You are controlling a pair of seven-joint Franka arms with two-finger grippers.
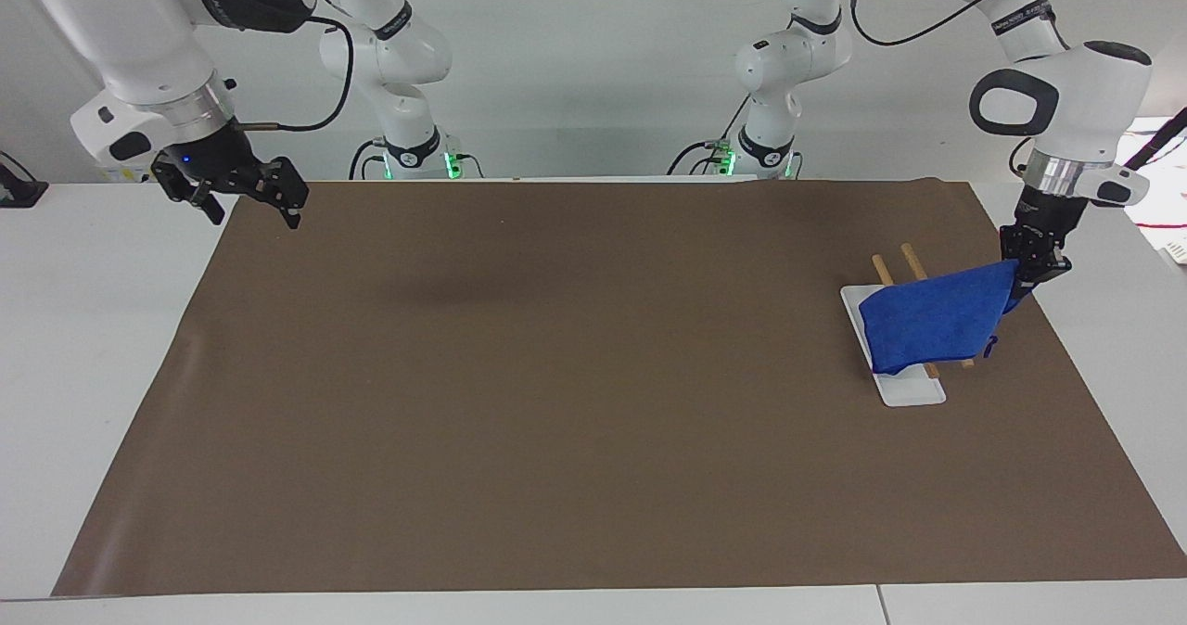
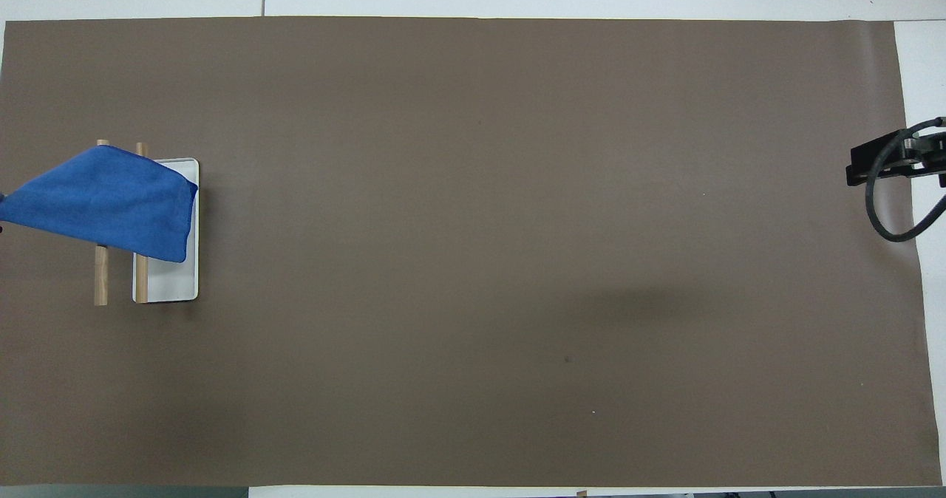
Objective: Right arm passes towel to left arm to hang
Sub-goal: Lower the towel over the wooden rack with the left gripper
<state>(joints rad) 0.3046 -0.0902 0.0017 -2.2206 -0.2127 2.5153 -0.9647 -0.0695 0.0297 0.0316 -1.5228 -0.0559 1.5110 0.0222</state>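
The left gripper (image 1: 1034,273) is clenched on one corner of the towel (image 1: 935,322); the cloth slopes down from it across two wooden rails (image 1: 913,263) over a white base (image 1: 907,389). The right gripper (image 1: 248,200) hangs released above the mat's (image 1: 556,402) corner, well apart from the towel.

Wooden rails (image 1: 913,268) partly under towel (image 1: 937,328)

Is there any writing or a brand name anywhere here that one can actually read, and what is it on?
Right arm: pale lettering on its dark shell, too blurred to read.
Left arm: lettering on a dark band, too small to read; also a black ring mark, no words.
Towel, white tray, brown mat: none.
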